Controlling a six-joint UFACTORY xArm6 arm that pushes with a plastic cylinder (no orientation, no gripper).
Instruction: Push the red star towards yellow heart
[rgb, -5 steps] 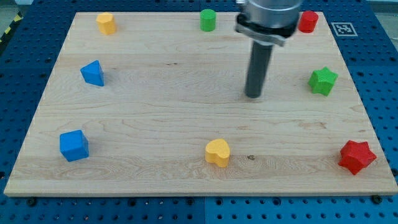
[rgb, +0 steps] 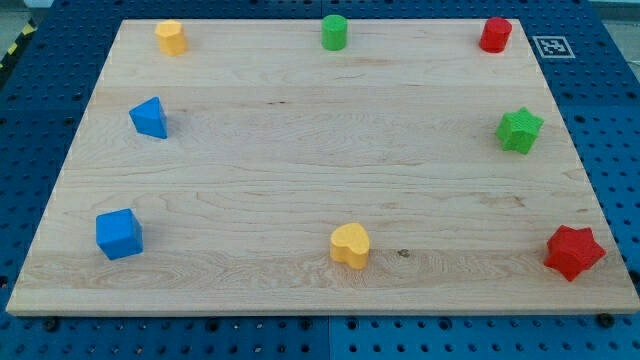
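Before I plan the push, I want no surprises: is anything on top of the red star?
Nothing sits on the red star; its top is bare. It rests on the wooden board. Its underside is hidden. My tip is not in view.

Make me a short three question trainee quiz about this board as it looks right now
1. True or false: the red star touches the yellow heart.
2. Which block sits nearest the red star? A) green star B) blue cube C) green cylinder
3. Fill in: to reach the heart, the red star must travel toward the view's ____.

Key: 1. False, bare board lies between them. 2. A. 3. Left. My tip is not in view.
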